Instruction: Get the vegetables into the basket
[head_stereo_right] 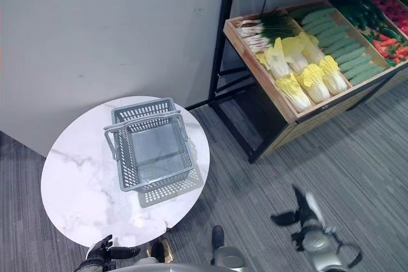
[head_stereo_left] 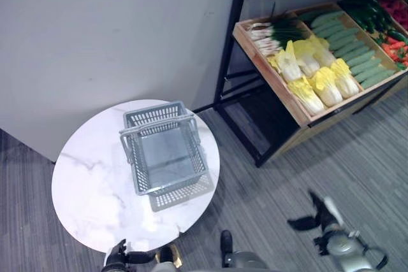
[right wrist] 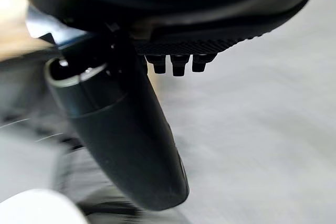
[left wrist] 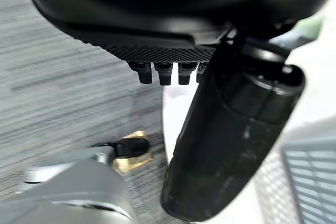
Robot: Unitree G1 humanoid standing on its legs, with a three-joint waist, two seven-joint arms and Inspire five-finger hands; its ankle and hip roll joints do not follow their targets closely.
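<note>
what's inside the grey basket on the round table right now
Nothing: the grey basket on the white round table shows only its bare floor through the open top, handles folded up over it. The vegetables are in the wooden crate on the rack.

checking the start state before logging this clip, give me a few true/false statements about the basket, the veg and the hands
1. The grey basket stands on the round white table. True.
2. The basket already holds a cabbage. False: it is empty; the yellow cabbages lie in the wooden crate on the rack.
3. The cucumbers lie in the same crate, beside the cabbages. True.
4. The right hand is curled round a vegetable. False: it hangs over the grey floor with relaxed fingers and holds nothing.
5. The left hand grips the basket's handle. False: it is near the table's near edge, apart from the basket.
</note>
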